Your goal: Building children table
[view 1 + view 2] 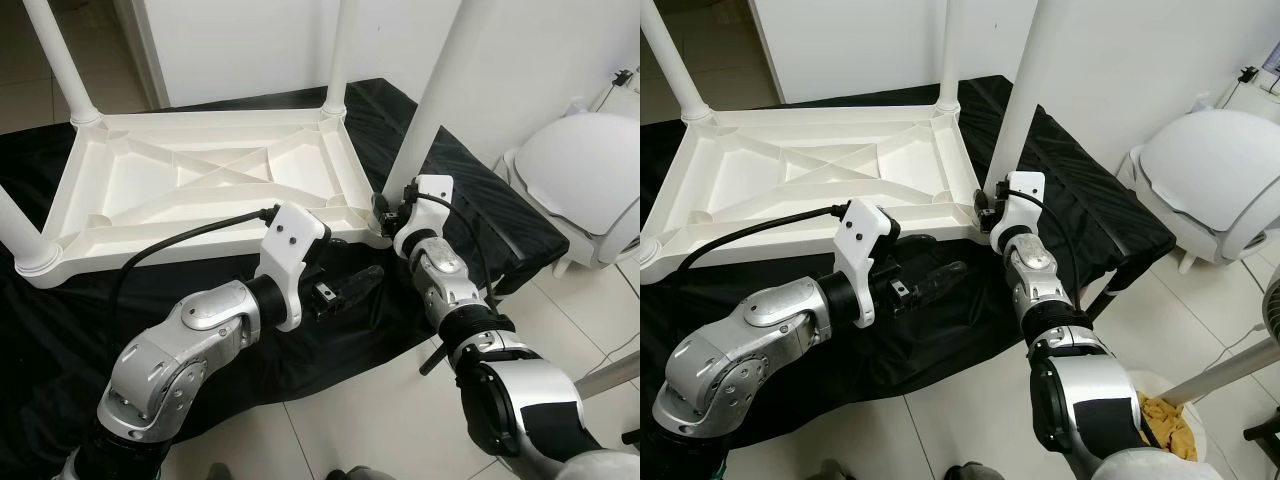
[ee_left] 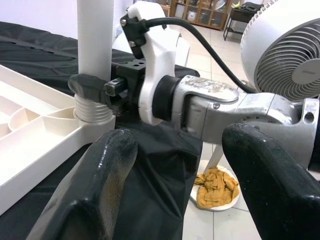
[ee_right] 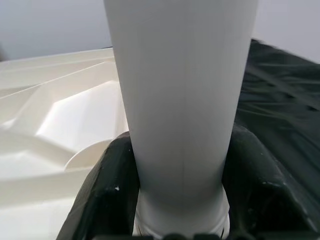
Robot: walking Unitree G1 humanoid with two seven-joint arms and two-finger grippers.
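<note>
Lying upside down on a black cloth (image 1: 330,350) spread over a table, the white plastic table top (image 1: 200,175) shows its ribbed underside, with legs already standing up from its far corners and its near-left corner. At the near-right corner the fourth table leg (image 1: 1025,90) rises from its socket, and the right gripper (image 2: 92,89) pinches it low down, one black finger on each side, just above the ribbed collar where leg meets top (whether the leg is fully seated cannot be told from these views). The left gripper (image 1: 345,290) hovers over the cloth just in front of the top's near edge, left of that corner, fingers spread and holding nothing.

The risk from here is judged to lie in that joint: a grip so low on a tall leg gives little control over its upper end, so a sideways push could tilt it, jam the thread or slide the unheld top across the cloth. Letting go too soon could let the leg topple toward the white domed appliance (image 1: 585,185) at right.
</note>
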